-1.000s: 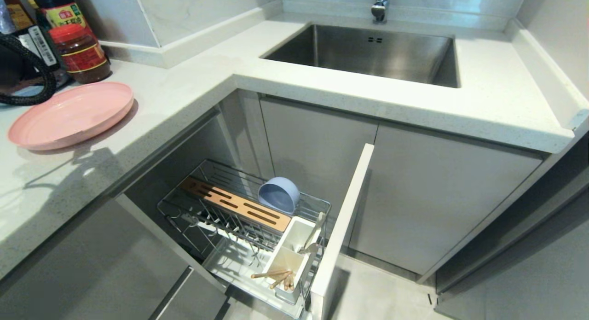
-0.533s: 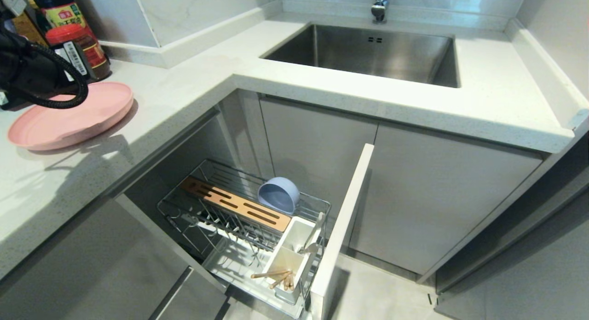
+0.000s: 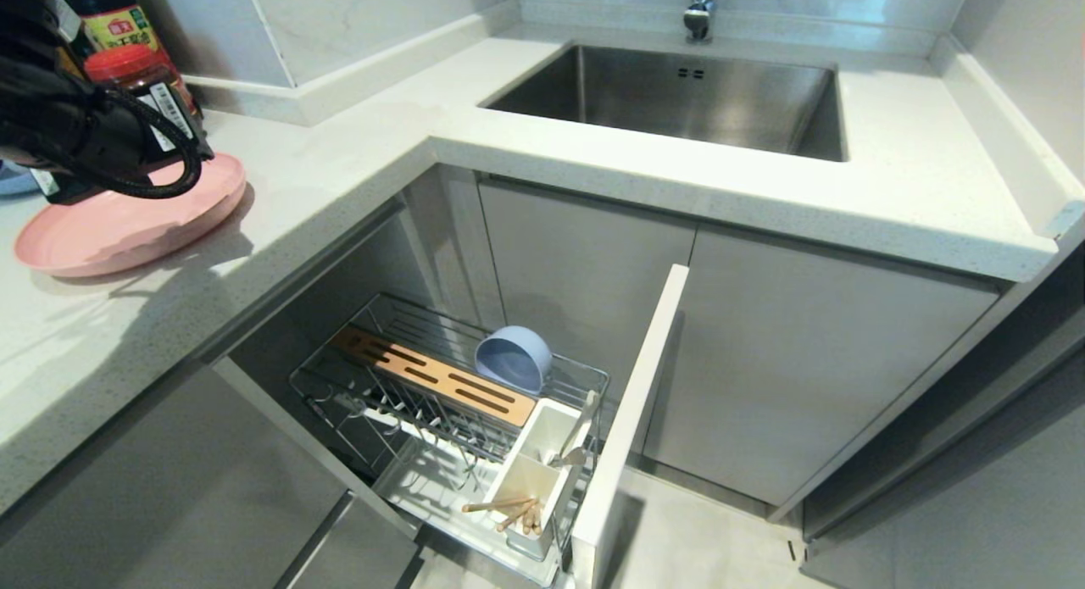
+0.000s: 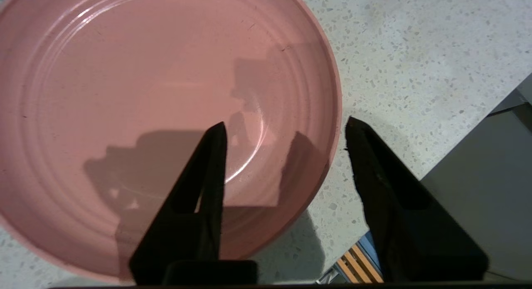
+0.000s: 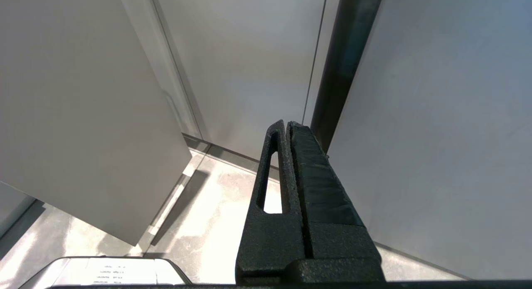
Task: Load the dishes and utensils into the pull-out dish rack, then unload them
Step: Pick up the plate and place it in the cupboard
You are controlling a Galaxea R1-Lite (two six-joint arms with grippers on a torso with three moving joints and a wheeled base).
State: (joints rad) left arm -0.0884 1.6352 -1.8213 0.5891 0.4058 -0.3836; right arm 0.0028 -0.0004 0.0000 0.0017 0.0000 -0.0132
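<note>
Left wrist view: left gripper (image 4: 286,127) parted wide, astride rim of pink plate (image 4: 124,93) on counter (image 4: 415,52), far left; right gripper (image 5: 286,127) pressed closed; bowl (image 3: 514,358) in rack (image 3: 339,402)

My right gripper (image 5: 286,127) hangs with its fingers pressed together, pointing at pale grey cabinet fronts (image 5: 249,60) above a light floor (image 5: 208,206).
</note>
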